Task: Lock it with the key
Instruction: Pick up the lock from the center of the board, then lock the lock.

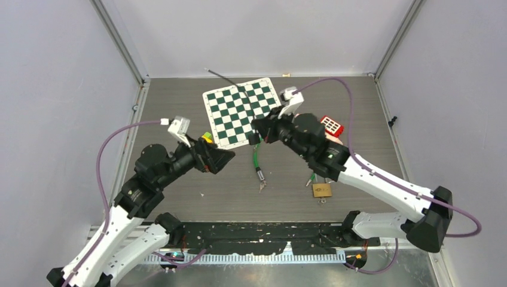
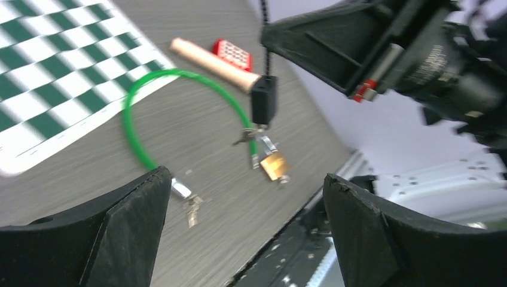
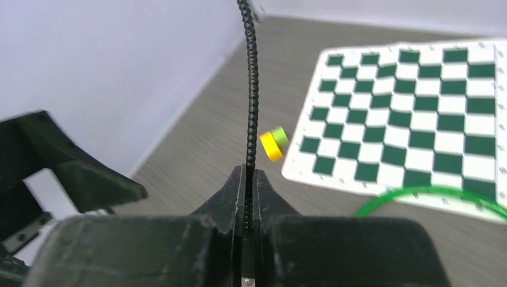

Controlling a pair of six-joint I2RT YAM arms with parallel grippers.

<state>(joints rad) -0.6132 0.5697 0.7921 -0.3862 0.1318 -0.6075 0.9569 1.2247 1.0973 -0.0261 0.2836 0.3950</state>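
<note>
Padlock (image 1: 321,190) lies on table (image 1: 287,203) beside right arm (image 1: 370,176), right gripper (image 3: 249,176) clamped on black beaded cord (image 3: 249,89) with block (image 2: 263,98) dangling, left gripper (image 2: 245,179) spread wide and empty, so best steady the block with it before key (image 2: 244,137) is turned.

Left arm (image 1: 156,170) jaws spread wide; right arm (image 1: 326,156) jaws pinched closed.

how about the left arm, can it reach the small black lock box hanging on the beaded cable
Probably yes: the left gripper is open and faces the black lock box, which hangs clear ahead with nothing between. The right gripper, shut on the black beaded cable, holds it up.
</note>
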